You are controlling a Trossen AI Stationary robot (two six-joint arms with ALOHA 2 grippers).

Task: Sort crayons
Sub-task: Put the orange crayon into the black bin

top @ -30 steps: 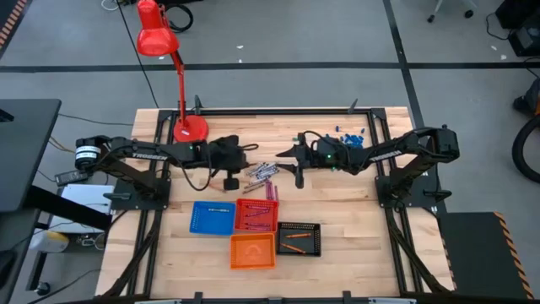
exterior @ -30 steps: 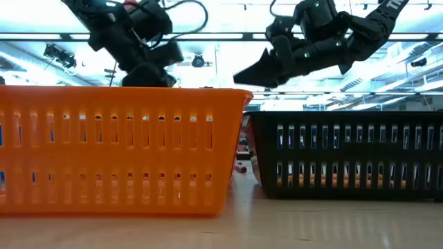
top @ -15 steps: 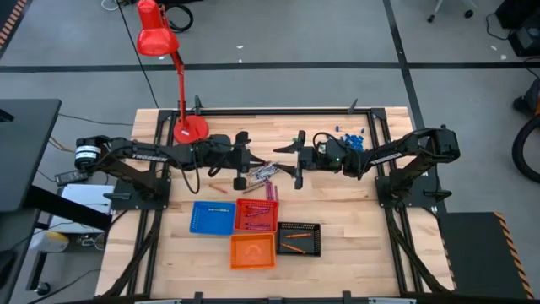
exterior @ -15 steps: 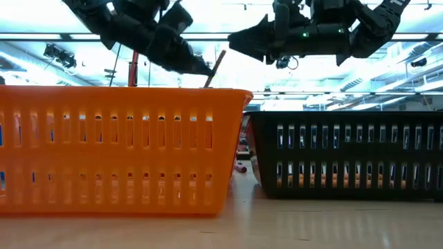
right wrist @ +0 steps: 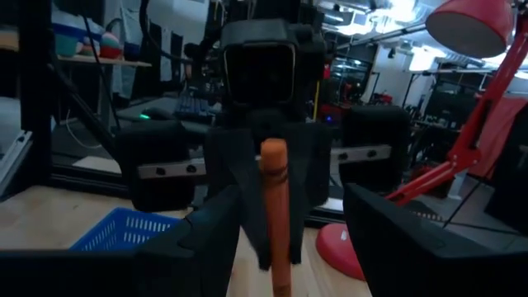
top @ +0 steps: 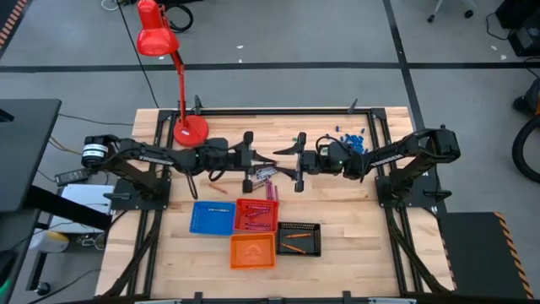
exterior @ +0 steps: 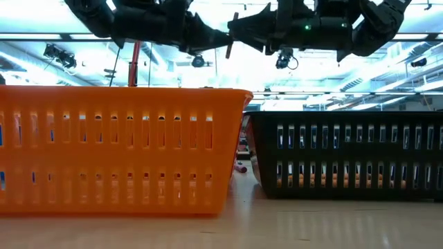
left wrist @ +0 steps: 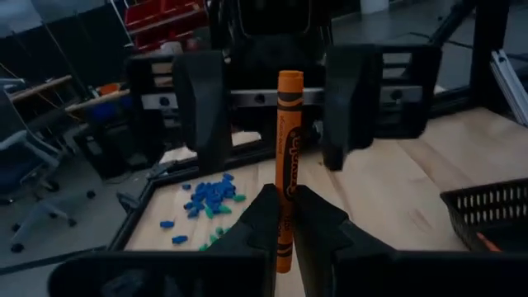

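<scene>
Left gripper: I am pinching an upright orange crayon.
Right gripper: I am holding it part open at 3 o'clock of the left one.

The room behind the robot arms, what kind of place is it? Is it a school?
More likely a robotics lab or workshop than a school. Two arms are bolted to a wooden table on a bare grey floor, with a red desk lamp standing on the table. The left gripper holds an orange crayon; shelves and cables fill the background.
</scene>
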